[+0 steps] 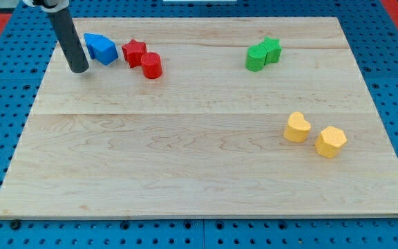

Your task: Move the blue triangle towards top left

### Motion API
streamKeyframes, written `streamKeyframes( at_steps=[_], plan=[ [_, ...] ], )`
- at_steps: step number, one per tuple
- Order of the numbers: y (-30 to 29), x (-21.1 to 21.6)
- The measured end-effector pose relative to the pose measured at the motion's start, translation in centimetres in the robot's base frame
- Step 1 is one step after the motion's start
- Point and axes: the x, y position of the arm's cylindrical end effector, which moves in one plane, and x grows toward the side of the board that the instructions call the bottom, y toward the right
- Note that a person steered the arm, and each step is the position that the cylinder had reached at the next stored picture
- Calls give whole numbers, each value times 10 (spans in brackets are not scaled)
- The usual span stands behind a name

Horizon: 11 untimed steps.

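Note:
The blue triangle lies near the board's top left, pressed against a blue cube-like block just to its right; the two read almost as one blue mass. My tip rests on the board just left of and below the blue blocks, a small gap away. The dark rod rises from it toward the view's top left and passes just left of the blue triangle.
A red star and a red cylinder sit right of the blue blocks. Two green blocks lie at the top right. A yellow heart and a yellow hexagon lie at the right. The wooden board ends near the tip's left.

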Motion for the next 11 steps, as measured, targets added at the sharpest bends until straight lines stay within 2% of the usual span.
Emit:
streamKeyframes(
  at_steps=[4, 6, 8, 11],
  plan=[
    [-6, -51],
    [-71, -46],
    [-19, -51],
    [-6, -41]
  ],
)
